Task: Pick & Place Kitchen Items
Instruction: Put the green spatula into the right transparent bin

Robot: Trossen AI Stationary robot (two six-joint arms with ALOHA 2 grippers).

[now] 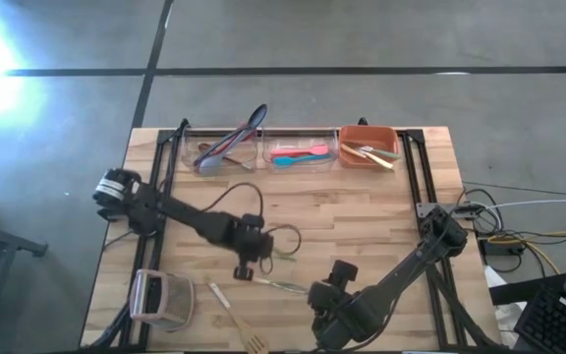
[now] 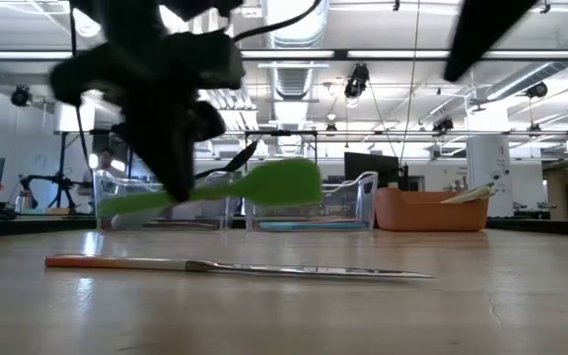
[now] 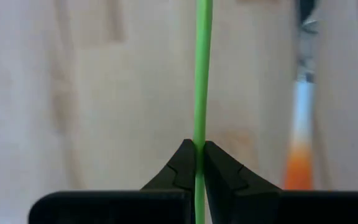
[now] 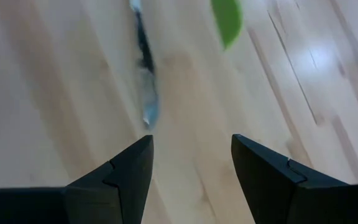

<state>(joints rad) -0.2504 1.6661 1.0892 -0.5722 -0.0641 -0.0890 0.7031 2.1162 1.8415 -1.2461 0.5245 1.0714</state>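
**Operator:** Green spatula [image 2: 264,184] first. My left gripper [image 3: 199,163] has it: in the left wrist view both fingers are pinched tight on the thin green handle, edge-on. The low view adds what the wrist view cannot, that the spatula hangs clear of the table [image 1: 362,211], roughly level, its broad blade pointing sideways toward my right arm.

**Observer:** And from overhead?

**Operator:** From the high view I can barely make the spatula out, only a faint green line just beside the left gripper near the table's middle. The overhead does place it, though: well short of the bins along the far edge.

**Observer:** Anything under it?

**Operator:** An orange-handled utensil [image 2: 235,265] lies flat on the wood, long and slim, with a metal-looking end. The low view shows its full length; the left wrist view catches only a blurred orange-and-white strip of it.

**Observer:** Your other arm?

**Operator:** The right gripper [image 4: 191,165] sits near the front edge, fingers half open and holding nothing. Its wrist view looks past them at bare wood, the green blade tip and a slim grey utensil I cannot identify.

**Observer:** The bins?

**Operator:** Two clear bins [image 1: 222,152] and an orange bin [image 1: 367,147] stand in a row at the far edge, each with utensils inside. A wooden spatula [image 1: 249,337] and a boxy pale object [image 1: 162,297] lie near the front.
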